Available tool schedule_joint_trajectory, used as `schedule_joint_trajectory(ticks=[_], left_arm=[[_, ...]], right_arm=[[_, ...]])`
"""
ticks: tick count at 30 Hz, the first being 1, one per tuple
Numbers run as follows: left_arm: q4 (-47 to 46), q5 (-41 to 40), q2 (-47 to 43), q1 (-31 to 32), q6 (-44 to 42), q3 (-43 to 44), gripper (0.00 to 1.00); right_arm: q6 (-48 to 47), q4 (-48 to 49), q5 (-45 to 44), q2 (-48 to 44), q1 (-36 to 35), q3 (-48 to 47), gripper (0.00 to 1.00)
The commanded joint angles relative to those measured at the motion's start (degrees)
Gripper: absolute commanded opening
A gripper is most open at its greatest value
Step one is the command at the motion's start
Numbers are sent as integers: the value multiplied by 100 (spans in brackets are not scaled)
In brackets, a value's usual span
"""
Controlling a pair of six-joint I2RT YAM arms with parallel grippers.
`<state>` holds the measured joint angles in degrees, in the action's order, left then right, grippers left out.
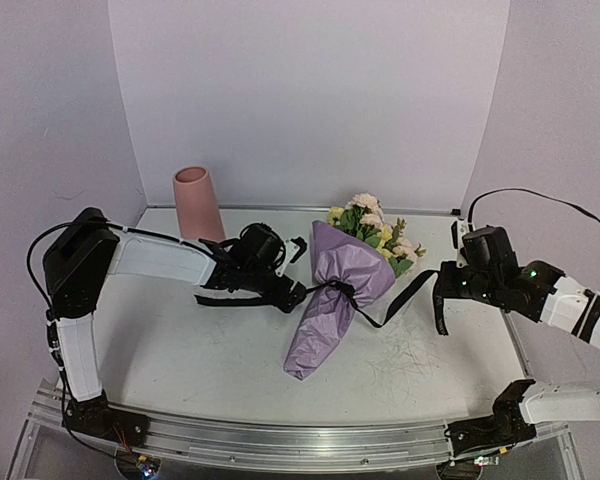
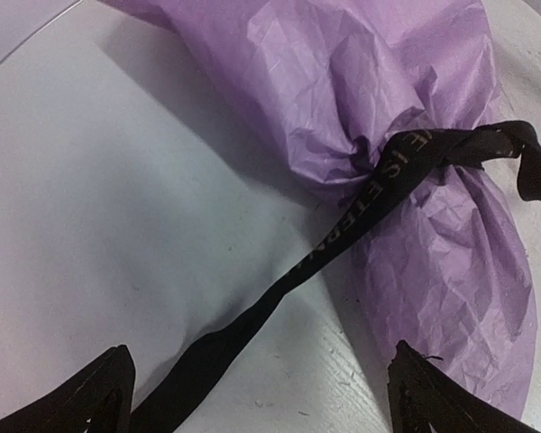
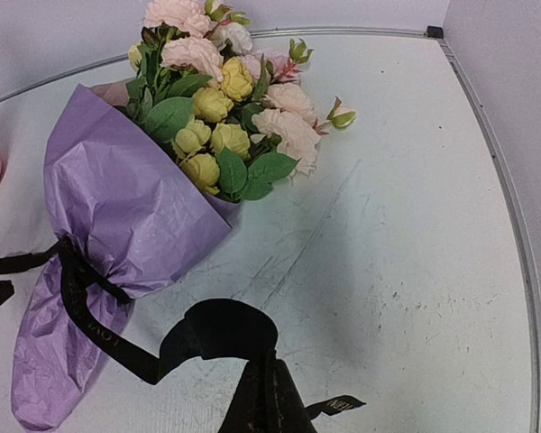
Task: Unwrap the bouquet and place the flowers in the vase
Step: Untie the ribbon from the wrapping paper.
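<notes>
The bouquet point(image 1: 332, 292) lies on the table, its lilac paper cone point(image 3: 126, 207) tied at the waist with a black ribbon point(image 2: 343, 234). The flowers point(image 1: 375, 228), pink, cream and yellow point(image 3: 225, 90), stick out of the far end of the cone. The pink vase point(image 1: 198, 204) stands upright at the back left. My left gripper point(image 1: 298, 272) is open just left of the knot; the ribbon's left tail runs loose between its fingers point(image 2: 99, 401). My right gripper point(image 3: 272, 397) is shut on the ribbon's right tail point(image 1: 400, 300), which loops up just in front of the jaws.
The white table has a raised metal rim point(image 3: 514, 225) along the right and back, with pale walls close behind it. A metal rail point(image 1: 280, 440) carrying both arm bases runs along the near edge.
</notes>
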<state>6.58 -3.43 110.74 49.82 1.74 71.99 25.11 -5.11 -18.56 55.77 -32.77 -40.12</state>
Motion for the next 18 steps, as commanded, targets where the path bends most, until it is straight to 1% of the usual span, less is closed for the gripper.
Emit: schedule_joint_trajectory(ticks=[1,4,9,12,15,18], left_arm=[[776,-64,563,-35,-477,1001,98],[1149,-312,929,-41,-602,1333,96],[1196,-369,1099,-48,-730,1441,96],[1239,-538,1169,-78,-630,1495,95],[1257,-347,1268,-103,-666,1530,94],[1258,-445,1482,-107,-670,1657,90]], right_arm=[[-255,-73,-90,-62,16,-282,0],[-237,-77,-33,-22,17,-377,0],[-251,-77,-52,68,17,-477,0],[-248,-70,-43,167,17,-480,0],[-193,-33,-13,282,17,-445,0],[-177,53,49,397,17,-395,0]])
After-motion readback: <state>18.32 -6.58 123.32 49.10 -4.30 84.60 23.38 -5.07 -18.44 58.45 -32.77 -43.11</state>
